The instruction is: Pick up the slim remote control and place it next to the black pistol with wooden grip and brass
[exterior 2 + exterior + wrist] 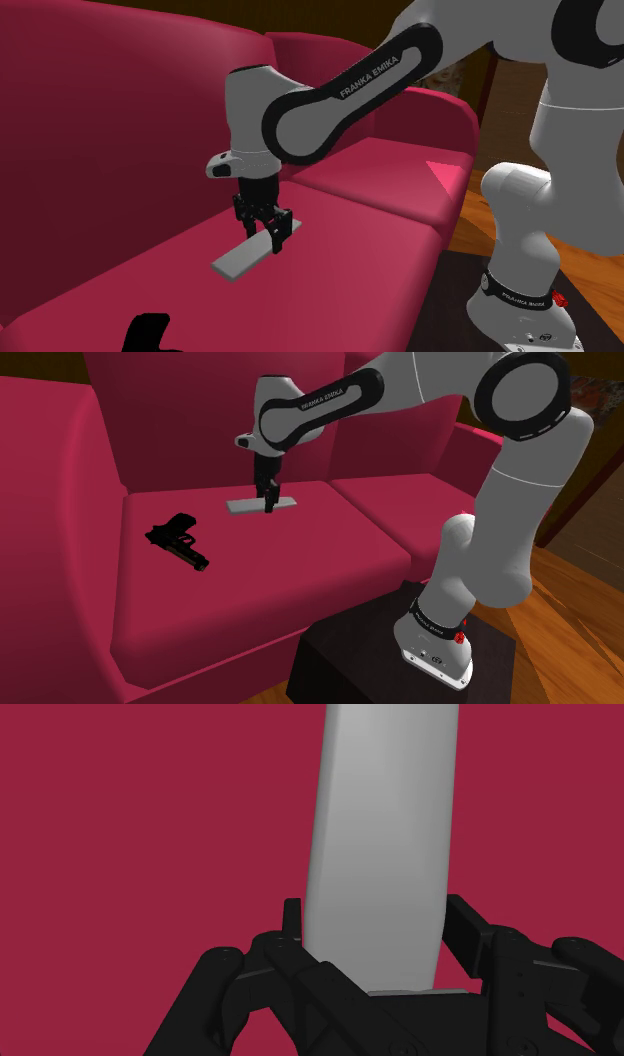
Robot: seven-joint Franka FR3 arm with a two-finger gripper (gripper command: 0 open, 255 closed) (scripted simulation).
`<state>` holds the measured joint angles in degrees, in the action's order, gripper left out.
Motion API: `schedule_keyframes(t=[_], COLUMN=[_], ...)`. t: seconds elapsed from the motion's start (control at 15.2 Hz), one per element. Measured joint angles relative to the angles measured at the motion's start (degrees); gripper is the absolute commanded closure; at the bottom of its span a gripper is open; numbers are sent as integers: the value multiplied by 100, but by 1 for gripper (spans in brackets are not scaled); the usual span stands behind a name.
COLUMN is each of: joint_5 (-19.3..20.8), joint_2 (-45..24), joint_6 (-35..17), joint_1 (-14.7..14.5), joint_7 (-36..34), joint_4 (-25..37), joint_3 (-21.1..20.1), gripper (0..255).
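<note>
Gripper (378, 926) straddles the grey remote (385, 834), jaws apart, not yet clasping; the remote lies on the red sofa cushion (300, 552), well apart from the black pistol (178, 540). Closing, lifting and placing are left.

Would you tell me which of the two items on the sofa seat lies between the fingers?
The flat grey remote control, straddled by the black fingers; the black pistol lies apart, toward the shoulder view's left.

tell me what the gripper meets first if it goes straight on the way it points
Probably the red sofa cushion: the gripper points down with open fingers astride the grey remote, tips near the seat. Depth is unclear.
</note>
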<state>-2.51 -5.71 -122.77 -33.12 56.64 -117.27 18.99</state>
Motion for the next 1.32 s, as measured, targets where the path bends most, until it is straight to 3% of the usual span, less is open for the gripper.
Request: schedule_keyframes(t=[0.73,1.12,1.19,1.32], joint_5=[-195,-212,-212,-212], joint_2=[-410,-445,-445,-444], joint_6=[-776,-827,-828,-828], joint_1=[34,39,39,39], joint_7=[142,154,155,155], joint_4=[-393,-409,-409,-408], joint_3=[-29,-33,-33,-33], gripper=[255,255,0,0])
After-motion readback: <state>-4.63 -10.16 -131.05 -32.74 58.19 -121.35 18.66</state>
